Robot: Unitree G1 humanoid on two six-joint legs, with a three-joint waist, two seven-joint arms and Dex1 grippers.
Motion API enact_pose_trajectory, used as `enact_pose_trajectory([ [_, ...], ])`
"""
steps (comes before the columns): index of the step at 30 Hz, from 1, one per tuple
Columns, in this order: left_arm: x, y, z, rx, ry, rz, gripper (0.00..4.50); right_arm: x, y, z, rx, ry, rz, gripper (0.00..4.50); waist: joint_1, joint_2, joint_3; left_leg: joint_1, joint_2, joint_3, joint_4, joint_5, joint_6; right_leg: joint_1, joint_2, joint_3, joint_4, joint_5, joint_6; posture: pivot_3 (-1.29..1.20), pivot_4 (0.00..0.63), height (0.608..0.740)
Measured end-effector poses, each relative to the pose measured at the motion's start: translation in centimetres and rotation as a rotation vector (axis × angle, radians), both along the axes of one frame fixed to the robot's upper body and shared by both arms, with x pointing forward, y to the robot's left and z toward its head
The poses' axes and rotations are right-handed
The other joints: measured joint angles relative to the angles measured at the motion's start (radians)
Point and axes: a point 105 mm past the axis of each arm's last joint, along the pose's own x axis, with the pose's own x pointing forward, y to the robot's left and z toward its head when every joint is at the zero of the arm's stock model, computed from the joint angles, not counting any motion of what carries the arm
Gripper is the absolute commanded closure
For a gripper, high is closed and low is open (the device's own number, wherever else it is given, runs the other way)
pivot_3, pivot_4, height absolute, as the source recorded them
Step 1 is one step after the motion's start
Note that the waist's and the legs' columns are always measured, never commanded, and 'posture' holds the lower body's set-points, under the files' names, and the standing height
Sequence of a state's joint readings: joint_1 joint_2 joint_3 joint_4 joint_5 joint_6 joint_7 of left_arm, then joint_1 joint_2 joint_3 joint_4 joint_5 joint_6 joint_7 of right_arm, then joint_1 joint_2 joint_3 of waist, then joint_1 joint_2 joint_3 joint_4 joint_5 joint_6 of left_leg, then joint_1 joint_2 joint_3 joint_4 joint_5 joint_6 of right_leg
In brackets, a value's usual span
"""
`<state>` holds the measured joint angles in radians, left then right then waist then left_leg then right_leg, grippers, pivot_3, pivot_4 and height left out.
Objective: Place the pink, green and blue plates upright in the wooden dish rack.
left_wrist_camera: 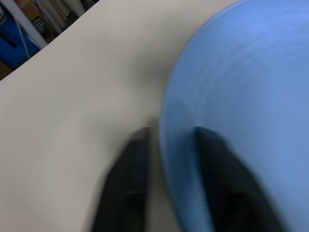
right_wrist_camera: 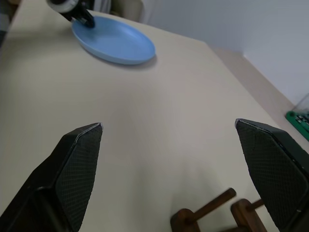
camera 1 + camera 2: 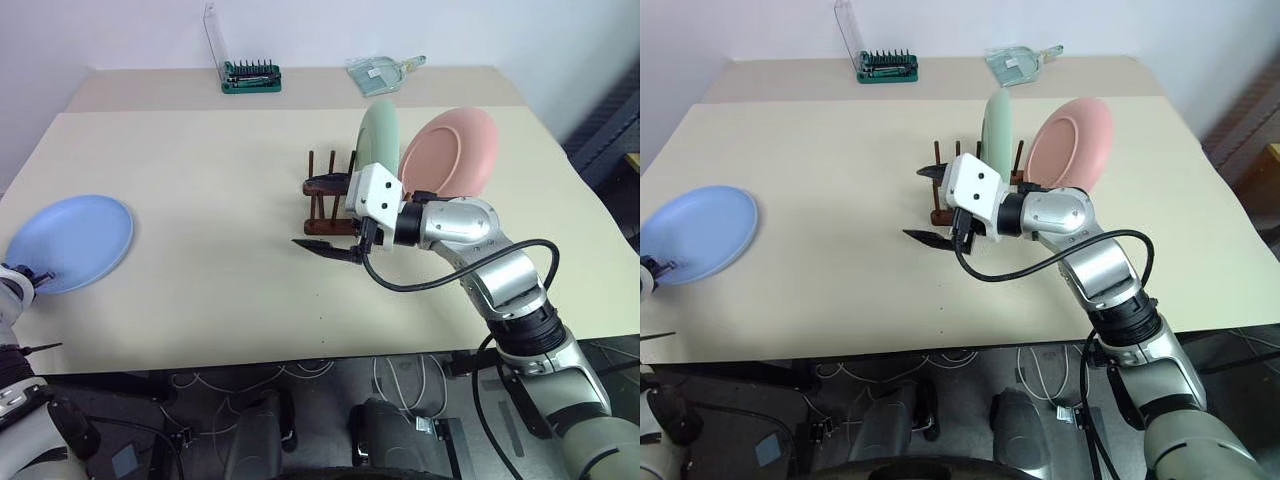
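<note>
The blue plate [image 3: 72, 240] lies flat on the table's left side. My left gripper [image 3: 38, 277] is closing on its near rim, and in the left wrist view one black finger [image 1: 130, 183] sits outside the blue plate [image 1: 241, 96] and the other over it. The green plate [image 3: 380, 135] and the pink plate [image 3: 452, 150] stand upright in the wooden dish rack [image 3: 322, 186]. My right gripper [image 3: 325, 215] hovers open and empty in front of the rack's free pegs [image 2: 207, 212], pointing left toward the blue plate [image 2: 116, 41].
A green bit case with a clear lid [image 3: 250, 75] and a clear flat scoop [image 3: 380, 70] sit at the table's far edge. Bare tabletop [image 3: 220, 200] stretches between the blue plate and the rack. The table's front edge [image 3: 300, 362] runs close below both arms.
</note>
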<state>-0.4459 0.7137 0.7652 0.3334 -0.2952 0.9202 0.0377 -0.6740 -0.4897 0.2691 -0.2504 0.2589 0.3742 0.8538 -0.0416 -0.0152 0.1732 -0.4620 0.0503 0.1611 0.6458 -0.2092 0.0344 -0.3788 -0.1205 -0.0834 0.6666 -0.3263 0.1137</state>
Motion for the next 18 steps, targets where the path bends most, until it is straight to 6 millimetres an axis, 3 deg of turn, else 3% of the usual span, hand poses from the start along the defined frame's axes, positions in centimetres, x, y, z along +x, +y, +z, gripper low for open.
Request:
enact_pose_trajectory([
  [5, 0.7, -0.7, -0.2, -0.006, -0.022, -0.010, 4.47, 0.1, -0.3, -0.5, 0.000, 0.024, -0.012, 0.00, 0.003, 0.000, 0.000, 0.000, -0.001, 0.000, 0.000, 0.000, 0.000, 0.000, -0.001, 0.000, 0.000, 0.000, 0.000, 0.00, 0.150, 0.732],
  [8, 2.7, -2.6, 1.6, 0.012, -0.153, -0.090, 4.47, 0.2, -0.4, -0.4, 0.005, 0.022, -0.022, 0.00, 0.014, -0.001, -0.001, 0.000, -0.001, 0.000, 0.000, 0.000, 0.000, 0.000, -0.001, 0.000, 0.000, 0.000, 0.000, 0.00, 0.150, 0.732],
  [11, 5.6, -6.6, 5.8, 0.070, -0.367, -0.268, 4.47, 0.5, -0.3, 0.0, 0.009, -0.014, -0.046, 0.00, 0.026, -0.003, -0.001, -0.001, -0.001, 0.000, 0.000, 0.000, 0.000, 0.000, -0.001, 0.000, -0.001, 0.000, 0.000, 0.00, 0.150, 0.732],
  [15, 8.0, -13.9, 12.2, 0.149, -0.630, -0.518, 4.47, 1.3, 0.0, 1.8, -0.002, -0.164, -0.096, 0.00, 0.026, -0.003, -0.001, -0.002, -0.001, 0.000, 0.001, 0.001, 0.003, 0.004, -0.001, 0.000, -0.001, 0.000, 0.000, 0.00, 0.150, 0.732],
  [18, 8.6, -17.3, 14.7, 0.212, -0.707, -0.597, 4.47, 2.2, 0.2, 2.3, -0.039, -0.283, -0.155, 0.00, 0.017, -0.003, -0.001, 0.000, 0.000, 0.002, 0.000, 0.002, 0.003, 0.004, 0.000, 0.000, 0.000, 0.000, 0.000, 0.00, 0.150, 0.732],
])
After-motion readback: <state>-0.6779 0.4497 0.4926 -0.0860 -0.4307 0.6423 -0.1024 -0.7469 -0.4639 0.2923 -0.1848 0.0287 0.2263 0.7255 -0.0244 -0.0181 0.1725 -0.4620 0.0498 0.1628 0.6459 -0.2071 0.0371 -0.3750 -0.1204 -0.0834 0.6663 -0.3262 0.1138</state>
